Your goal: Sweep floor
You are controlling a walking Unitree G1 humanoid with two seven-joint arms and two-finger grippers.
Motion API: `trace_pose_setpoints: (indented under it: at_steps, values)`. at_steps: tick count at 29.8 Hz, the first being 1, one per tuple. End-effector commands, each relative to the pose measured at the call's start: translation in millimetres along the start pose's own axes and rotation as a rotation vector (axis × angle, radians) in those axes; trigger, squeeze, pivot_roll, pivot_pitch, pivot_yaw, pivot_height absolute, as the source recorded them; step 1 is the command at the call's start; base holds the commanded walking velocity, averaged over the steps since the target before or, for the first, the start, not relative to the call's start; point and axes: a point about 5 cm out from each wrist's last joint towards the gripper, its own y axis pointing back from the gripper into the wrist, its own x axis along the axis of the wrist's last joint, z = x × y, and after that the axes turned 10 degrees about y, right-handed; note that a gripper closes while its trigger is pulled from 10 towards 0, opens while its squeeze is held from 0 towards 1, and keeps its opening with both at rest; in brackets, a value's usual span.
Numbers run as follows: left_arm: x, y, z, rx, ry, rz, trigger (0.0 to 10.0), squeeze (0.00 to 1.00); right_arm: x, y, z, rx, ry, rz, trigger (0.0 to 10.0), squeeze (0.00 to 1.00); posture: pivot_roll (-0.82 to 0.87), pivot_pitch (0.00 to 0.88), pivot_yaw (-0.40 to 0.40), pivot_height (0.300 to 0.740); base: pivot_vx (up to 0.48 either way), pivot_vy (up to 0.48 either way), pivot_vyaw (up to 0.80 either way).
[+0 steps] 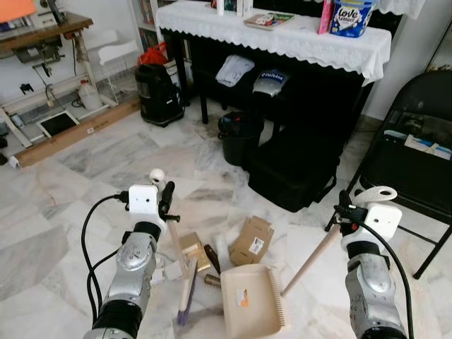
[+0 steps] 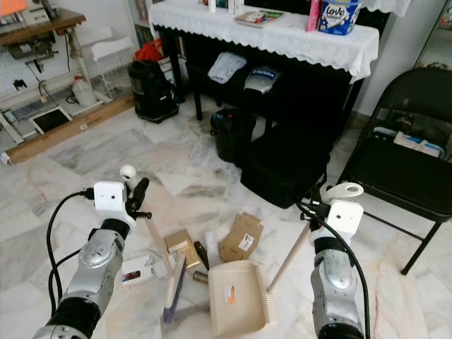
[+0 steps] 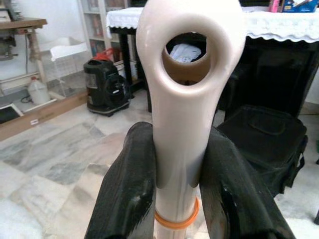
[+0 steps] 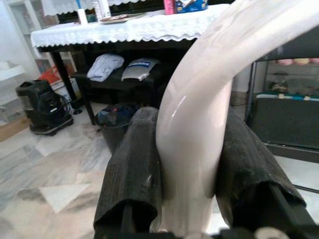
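Head views: left hand grips the broom handle, bristles on floor beside boxes; right hand grips the dustpan handle, pan flat on floor beside the bristles, likely ready to catch debris.
Left wrist: fingers clamped on the handle top.
Right wrist: fingers pinch the curved handle.

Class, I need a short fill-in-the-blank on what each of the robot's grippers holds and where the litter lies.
1. The left gripper is shut on the ____ handle.
2. The right gripper is shut on the ____ handle.
3. The cardboard box lies on the ____.

Missing words: broom; dustpan; floor
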Motion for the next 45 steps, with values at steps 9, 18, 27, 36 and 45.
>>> trace_pose_setpoints:
  at_steps: [9, 18, 27, 36, 45]
  values:
    - [8, -2.9, -1.7, 0.001, -0.013, 0.035, 10.0, 0.0, 8, -2.8, 0.5, -0.004, -0.005, 0.042, 10.0, 0.0, -0.09, 0.0, 0.049, 0.74, 0.315, 0.0, 0.0]
    - [9, -3.5, -2.8, 0.007, -0.015, 0.041, 10.0, 0.0, 7, -2.1, 0.9, 0.004, 0.009, 0.039, 10.0, 0.0, -0.09, 0.0, 0.047, 0.74, 0.358, 0.0, 0.0]
    - [10, -3.6, -2.8, 0.009, -0.013, 0.053, 10.0, 0.0, 5, 1.0, 3.0, 0.001, 0.011, 0.033, 10.0, 0.0, -0.09, 0.0, 0.047, 0.74, 0.14, 0.0, 0.0]
    - [10, -3.2, -4.5, 0.013, -0.021, 0.05, 10.0, 0.0, 1, 9.8, 7.9, -0.04, 0.027, 0.022, 10.0, 0.0, -0.09, 0.0, 0.049, 0.74, 0.0, 0.0, 0.0]
    - [10, -2.9, -4.1, 0.004, -0.02, 0.047, 10.0, 0.0, -7, 27.5, 19.0, -0.095, 0.065, -0.008, 10.0, 0.0, -0.09, 0.0, 0.054, 0.74, 0.0, 0.0, 0.0]
